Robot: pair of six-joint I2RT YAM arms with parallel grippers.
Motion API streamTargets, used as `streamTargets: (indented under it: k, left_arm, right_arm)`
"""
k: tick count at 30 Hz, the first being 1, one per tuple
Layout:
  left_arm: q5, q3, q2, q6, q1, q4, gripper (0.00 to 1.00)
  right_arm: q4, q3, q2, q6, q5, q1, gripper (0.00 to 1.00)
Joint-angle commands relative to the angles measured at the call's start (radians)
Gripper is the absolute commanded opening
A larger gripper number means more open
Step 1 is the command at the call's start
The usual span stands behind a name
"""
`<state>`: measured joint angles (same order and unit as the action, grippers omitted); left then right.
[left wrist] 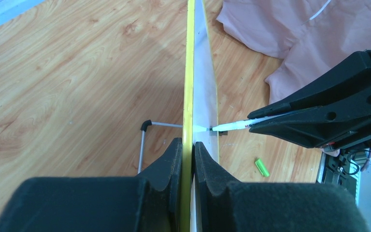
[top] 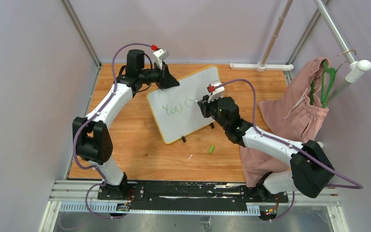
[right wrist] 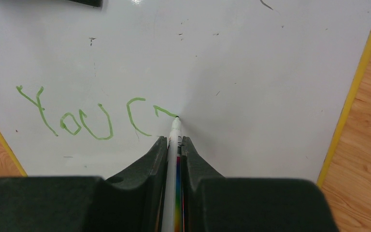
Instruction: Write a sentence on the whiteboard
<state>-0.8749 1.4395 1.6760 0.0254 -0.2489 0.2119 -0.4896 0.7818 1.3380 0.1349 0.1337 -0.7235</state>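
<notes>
- Toward the far middle of the wooden table (top: 140,150), the whiteboard (top: 186,104) stands propped on its small black feet, turned at an angle, its yellow rim showing all round
- Green lettering (right wrist: 87,121) on the board reads "You C", with one short hooked stroke begun just right of the C
- The left gripper (left wrist: 189,145) pinches the board's far edge; both black jaws press against the yellow rim, one on each face, nearly closed
- The right gripper (right wrist: 174,140) is clamped tight on a white marker (right wrist: 175,130), the jaws parted only by the barrel
- The marker's tip touches the white surface at the end of the hooked stroke
- A small green cap-like piece (top: 212,149) lies on the wood just in front of the board
- A pink cloth (top: 294,116) is heaped at the right side, under the right arm, with a green hanger (top: 326,82) above it
</notes>
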Motion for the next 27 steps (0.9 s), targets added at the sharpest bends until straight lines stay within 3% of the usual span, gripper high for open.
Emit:
streamTargets:
  k: [1, 27]
  left_arm:
    - [0.002, -0.034, -0.022, -0.048, -0.027, 0.011, 0.00]
    - [0.005, -0.037, -0.026, -0.051, -0.035, 0.015, 0.00]
  right_arm:
    - [0.046, -0.018, -0.023, -0.002, 0.048, 0.018, 0.00]
    - [0.053, 0.019, 0.001, 0.014, -0.039, -0.047, 0.00]
